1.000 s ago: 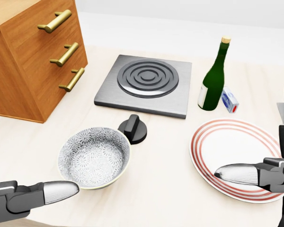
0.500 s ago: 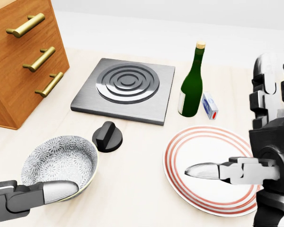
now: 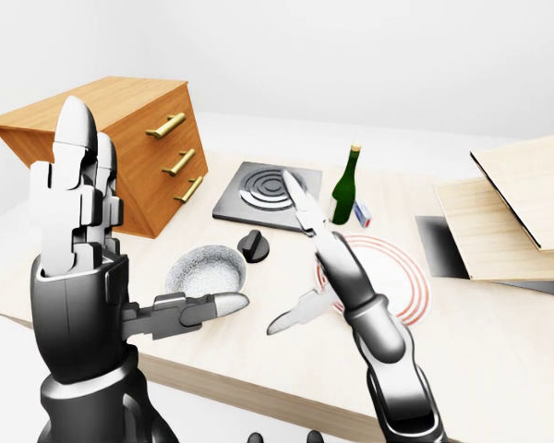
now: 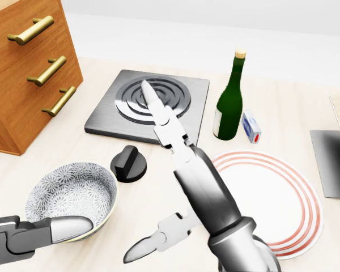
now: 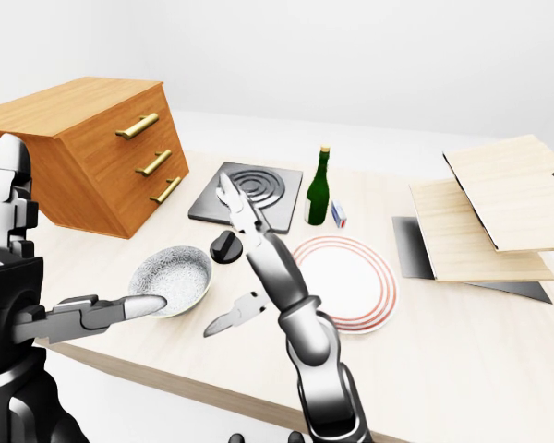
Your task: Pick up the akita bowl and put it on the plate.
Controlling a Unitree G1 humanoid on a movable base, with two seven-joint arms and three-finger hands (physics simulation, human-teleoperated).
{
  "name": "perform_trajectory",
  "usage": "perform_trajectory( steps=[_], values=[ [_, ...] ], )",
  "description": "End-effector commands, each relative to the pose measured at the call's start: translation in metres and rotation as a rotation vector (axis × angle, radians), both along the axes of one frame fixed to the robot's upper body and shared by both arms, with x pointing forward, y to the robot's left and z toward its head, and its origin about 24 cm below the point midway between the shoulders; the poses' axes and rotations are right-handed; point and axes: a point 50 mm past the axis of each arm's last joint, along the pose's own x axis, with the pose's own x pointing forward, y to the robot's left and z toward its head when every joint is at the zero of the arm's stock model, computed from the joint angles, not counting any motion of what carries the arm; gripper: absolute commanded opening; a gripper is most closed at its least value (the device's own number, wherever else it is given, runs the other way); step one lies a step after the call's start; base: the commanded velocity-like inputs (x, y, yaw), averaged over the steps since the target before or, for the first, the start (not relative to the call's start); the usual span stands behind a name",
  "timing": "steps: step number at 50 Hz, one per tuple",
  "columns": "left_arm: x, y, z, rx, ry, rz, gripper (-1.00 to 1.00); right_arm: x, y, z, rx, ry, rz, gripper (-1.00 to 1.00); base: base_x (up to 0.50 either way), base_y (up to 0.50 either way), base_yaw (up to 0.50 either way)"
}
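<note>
Knob (image 4: 128,163) between bowl (image 4: 71,198) and plate (image 4: 283,207)

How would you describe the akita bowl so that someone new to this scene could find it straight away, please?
In the head view, start at the wooden drawer cabinet at upper left and drop to the table's lower left. There, left of the black knob, sits the akita bowl. It is the only deep dish, speckled grey and white, unlike the flat red-ringed plate.
</note>
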Motion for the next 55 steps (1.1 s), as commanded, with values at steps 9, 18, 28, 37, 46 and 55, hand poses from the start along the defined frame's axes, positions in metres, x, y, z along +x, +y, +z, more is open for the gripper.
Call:
perform_trajectory(
  steps=[9,18,28,37,46,55],
  values=[
    [0.0,0.001,0.0,0.0,0.002,0.002,0.93,0.002,0.04,-0.004,-0.249,-0.014,0.112,1.0,0.0,0.0,0.0],
    [0.0,0.0,0.0,0.0,0.005,0.001,0.93,0.012,0.048,-0.023,-0.41,-0.051,0.106,1.0,0.0,0.0,0.0],
    [0.0,0.0,0.0,0.0,0.005,0.003,0.93,0.02,0.052,-0.037,-0.526,-0.048,0.094,1.0,0.0,0.0,0.0],
    [0.0,-0.001,0.0,0.003,0.004,-0.001,0.93,0.026,0.058,-0.046,-0.652,-0.034,0.086,1.0,0.0,0.0,0.0],
    [0.0,-0.001,0.001,0.003,-0.001,-0.002,0.93,0.019,0.072,-0.042,-0.71,-0.043,0.16,1.0,0.0,0.0,0.0],
    [0.0,-0.001,0.002,0.006,-0.007,-0.003,0.93,0.014,0.085,-0.026,-0.706,-0.078,0.229,1.0,0.0,0.0,0.0]
  ],
)
